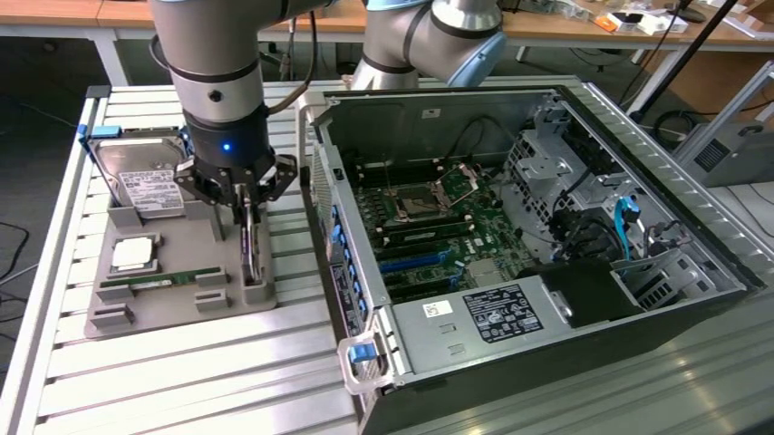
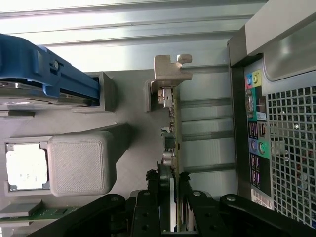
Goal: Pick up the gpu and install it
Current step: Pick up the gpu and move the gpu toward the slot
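Note:
The gpu (image 1: 250, 252) is a thin dark card standing on its edge in a slot of the grey holder tray (image 1: 169, 313), at the exterior view's left. My gripper (image 1: 248, 210) comes straight down on it, with its black fingers (image 2: 148, 207) closed on either side of the card's upper edge. In the wrist view the gpu (image 2: 174, 129) shows edge-on, its silver end bracket (image 2: 170, 73) at the far end next to a grey holder post. The card's lower end still sits between the tray's posts.
On the same tray lie a hard drive in a blue frame (image 1: 145, 186), a CPU (image 1: 130, 254) and a green RAM stick (image 1: 163, 281). The open computer case (image 1: 677, 299) with its motherboard (image 1: 441, 217) lies close beside the tray. A second arm (image 1: 436, 45) stands behind the case.

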